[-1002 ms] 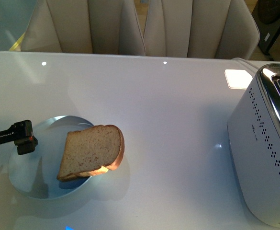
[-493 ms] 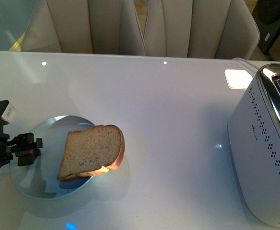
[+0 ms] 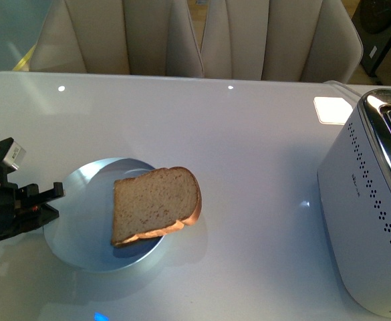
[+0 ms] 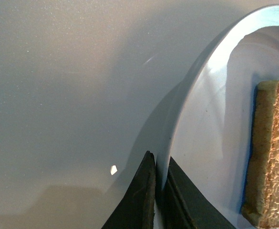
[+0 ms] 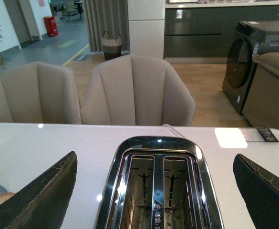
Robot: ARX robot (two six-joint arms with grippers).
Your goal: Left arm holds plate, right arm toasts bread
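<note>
The left gripper [image 3: 52, 202] pinches the plate [image 3: 81, 227] at its left rim. The bread [image 3: 156, 204] lies well left of the right gripper [image 5: 154, 158], spread wide by the toaster [image 3: 369, 221].

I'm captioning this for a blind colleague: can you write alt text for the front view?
A slice of brown bread lies on a pale blue plate, overhanging its right rim, while the left gripper clamps the plate's left edge. The plate rests on a white table, with a white toaster at far right and beige chairs behind.
</note>
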